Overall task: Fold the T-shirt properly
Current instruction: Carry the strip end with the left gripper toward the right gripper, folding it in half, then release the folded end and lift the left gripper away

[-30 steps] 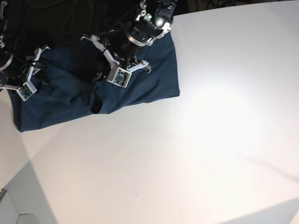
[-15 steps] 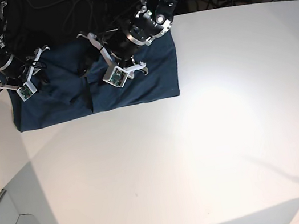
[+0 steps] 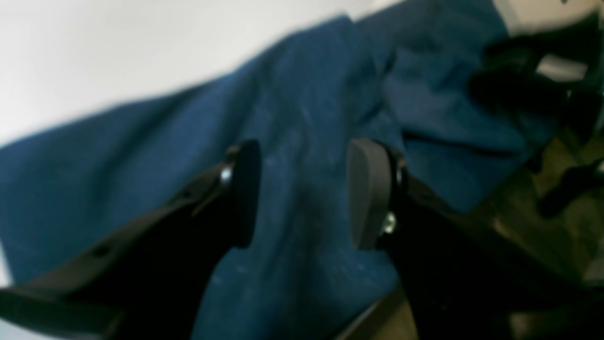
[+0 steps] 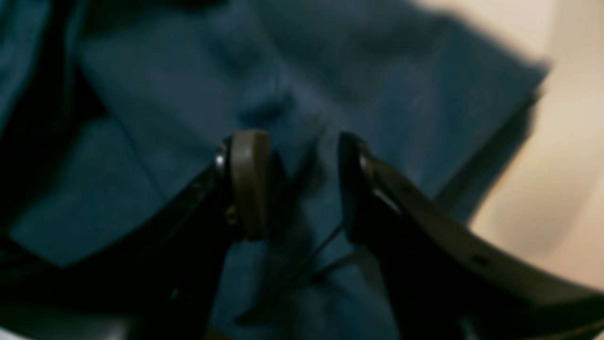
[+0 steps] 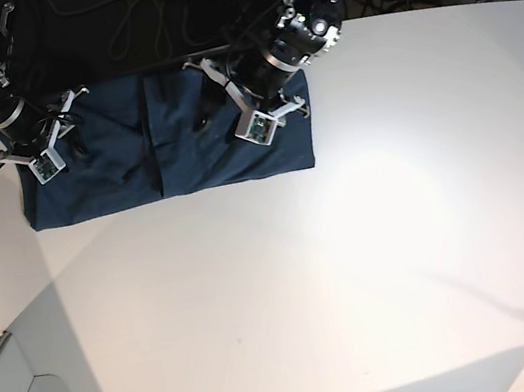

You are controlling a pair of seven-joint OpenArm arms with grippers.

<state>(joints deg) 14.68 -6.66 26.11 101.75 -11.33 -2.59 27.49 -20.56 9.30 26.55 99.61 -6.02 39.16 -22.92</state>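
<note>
The T-shirt (image 5: 168, 152) lies at the far edge of the white table (image 5: 355, 261), up at about 11 o'clock in the base view. It is a wide, flat, dark blue strip now, with a seam or fold line running down near its middle.

A second ago the cloth had a bump and a dark open pocket near the middle, and the left gripper (image 5: 258, 128) was low over that spot. Now the bump is gone and the cloth lies smooth. The left gripper has moved toward 3 o'clock, over the right part of the shirt. In the left wrist view its two fingers (image 3: 363, 193) are spread apart with only blue cloth showing between them, so it holds nothing.

The right gripper (image 5: 41, 162) has stayed at the shirt's other end, toward 9 o'clock. Its fingers (image 4: 247, 184) are also spread apart and pinch nothing.

So it looks like one fold has been laid down and let go. The shirt is still long, so I think more folding is needed, maybe bringing one end over the other.
</note>
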